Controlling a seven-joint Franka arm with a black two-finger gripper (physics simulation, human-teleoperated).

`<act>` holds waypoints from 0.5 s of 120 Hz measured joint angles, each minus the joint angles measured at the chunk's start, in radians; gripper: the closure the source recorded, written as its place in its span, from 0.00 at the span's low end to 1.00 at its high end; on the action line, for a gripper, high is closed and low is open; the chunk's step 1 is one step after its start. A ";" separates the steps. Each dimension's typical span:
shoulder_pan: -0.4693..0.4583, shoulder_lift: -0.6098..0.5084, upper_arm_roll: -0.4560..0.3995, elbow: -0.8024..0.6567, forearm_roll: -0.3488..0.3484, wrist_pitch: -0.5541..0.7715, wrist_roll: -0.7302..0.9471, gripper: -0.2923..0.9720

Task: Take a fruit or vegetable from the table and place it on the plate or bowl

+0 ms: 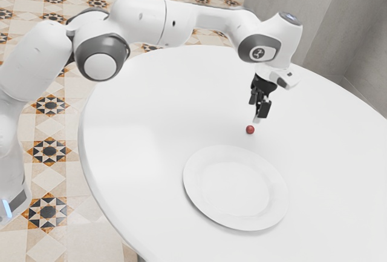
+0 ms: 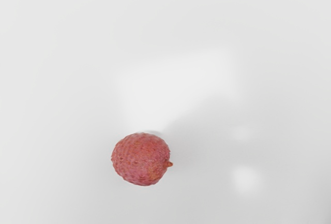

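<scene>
Arm (image 1: pixel 151 23) comes in from the exterior view's left and reaches across the round white table (image 1: pixel 151 123). Wrist is bent so the hand points down at the tabletop.

Gripper (image 1: pixel 258 111) hangs above the table, not touching it. Its black fingers (image 1: pixel 264 109) stand slightly apart with nothing between them, so it's open and empty.

The fruit is a small red lychee (image 1: pixel 250 129). It sits on the bare table just below the fingertips, a touch toward the exterior view's left. There's a clear gap between it and the fingers, no contact.

In the wrist view the lychee (image 2: pixel 140 159) shows a bumpy pink-red skin and a short stem nub on one side. It rests on plain white tabletop (image 2: pixel 207 53), with a soft shadow patch beside it.

The white plate (image 1: pixel 188 183) lies flat on the table, nearer the camera than the lychee. Lychee is near the plate's far rim but outside it, with a strip of table between them. Nothing is on the plate.

Gripper is over the table beyond the plate's far edge, not over the plate.

Around the table there's a patterned tile floor (image 1: pixel 48 153) and a grey wall (image 1: pixel 338 20) behind at the exterior view's right.
</scene>
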 joint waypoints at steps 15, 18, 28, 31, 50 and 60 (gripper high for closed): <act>0.009 0.011 -0.003 0.002 -0.002 0.004 0.023 0.23; 0.012 0.014 -0.003 0.003 -0.003 0.004 0.027 0.23; 0.019 0.019 -0.002 0.004 -0.005 0.006 0.042 0.23; 0.021 0.020 -0.002 0.004 -0.006 0.006 0.046 0.23; 0.026 0.043 -0.004 0.006 -0.012 0.007 0.076 0.23; 0.028 0.057 -0.004 0.006 -0.015 0.010 0.093 0.23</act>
